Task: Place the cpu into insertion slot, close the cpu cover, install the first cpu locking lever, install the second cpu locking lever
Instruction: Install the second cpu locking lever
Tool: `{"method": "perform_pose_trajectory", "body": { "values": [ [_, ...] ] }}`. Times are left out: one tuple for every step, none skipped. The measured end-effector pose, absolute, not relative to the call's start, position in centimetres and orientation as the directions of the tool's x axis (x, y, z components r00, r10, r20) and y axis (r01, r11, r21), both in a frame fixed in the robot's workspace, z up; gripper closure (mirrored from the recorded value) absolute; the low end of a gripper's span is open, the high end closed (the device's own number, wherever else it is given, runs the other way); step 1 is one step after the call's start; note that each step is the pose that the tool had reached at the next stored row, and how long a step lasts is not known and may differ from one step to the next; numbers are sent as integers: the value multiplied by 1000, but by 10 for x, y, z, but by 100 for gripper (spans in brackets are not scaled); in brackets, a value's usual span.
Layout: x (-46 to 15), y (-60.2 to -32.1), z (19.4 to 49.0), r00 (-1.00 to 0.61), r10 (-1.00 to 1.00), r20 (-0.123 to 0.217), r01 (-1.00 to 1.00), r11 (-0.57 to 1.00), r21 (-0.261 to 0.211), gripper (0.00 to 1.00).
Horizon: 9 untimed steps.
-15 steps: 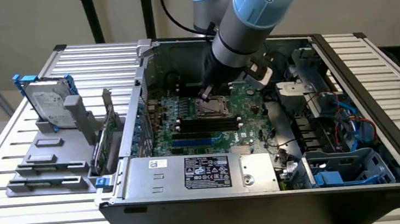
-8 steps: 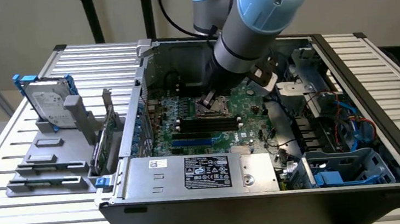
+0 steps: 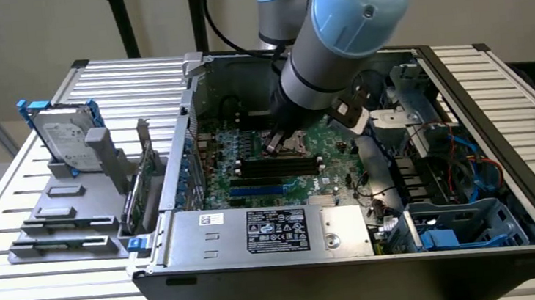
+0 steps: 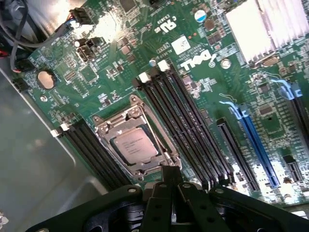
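Observation:
The cpu (image 4: pixel 135 146), a flat silver square, lies in the insertion slot on the green motherboard (image 4: pixel 96 72). The slot itself is hidden under it. The silver cpu cover (image 4: pixel 112 126) lies flat around the chip like a frame. My gripper (image 4: pixel 170 173) is shut with nothing between its black fingers, and its tip sits at the edge of the cover. How the locking levers stand I cannot tell. In the exterior view the arm reaches down into the open computer case, with the gripper (image 3: pixel 280 140) over the socket area (image 3: pixel 296 146).
Long black memory slots (image 4: pixel 193 130) flank the socket on both sides. A blue slot (image 4: pixel 256 145) and a silver heat sink (image 4: pixel 270 24) lie further off. The power supply (image 3: pixel 275 230), cables (image 3: pixel 445 155) and case walls close in the board. A hard drive (image 3: pixel 65 140) stands outside.

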State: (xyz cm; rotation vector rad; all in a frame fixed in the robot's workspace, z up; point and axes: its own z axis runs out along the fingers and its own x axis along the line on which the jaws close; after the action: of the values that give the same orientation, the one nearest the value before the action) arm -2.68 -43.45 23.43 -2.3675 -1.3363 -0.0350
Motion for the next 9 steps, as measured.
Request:
{"method": "perform_pose_trajectory", "body": {
  "values": [
    [-30,-436,234,538,813,223,824,-450,-345,89],
    [-33,-436,234,538,813,223,824,-450,-345,89],
    [-35,-436,234,538,813,223,824,-450,-345,89],
    [-37,-436,234,538,813,224,824,-450,-346,89],
    [-38,-436,234,538,813,224,824,-449,-346,89],
    [-38,-436,234,538,812,225,824,-449,-346,89],
    [-39,-436,234,538,812,227,824,-449,-347,89],
    [-40,-436,234,538,812,228,824,-448,-348,89],
    [-40,-436,234,538,812,228,824,-448,-348,89]
  ]
}}
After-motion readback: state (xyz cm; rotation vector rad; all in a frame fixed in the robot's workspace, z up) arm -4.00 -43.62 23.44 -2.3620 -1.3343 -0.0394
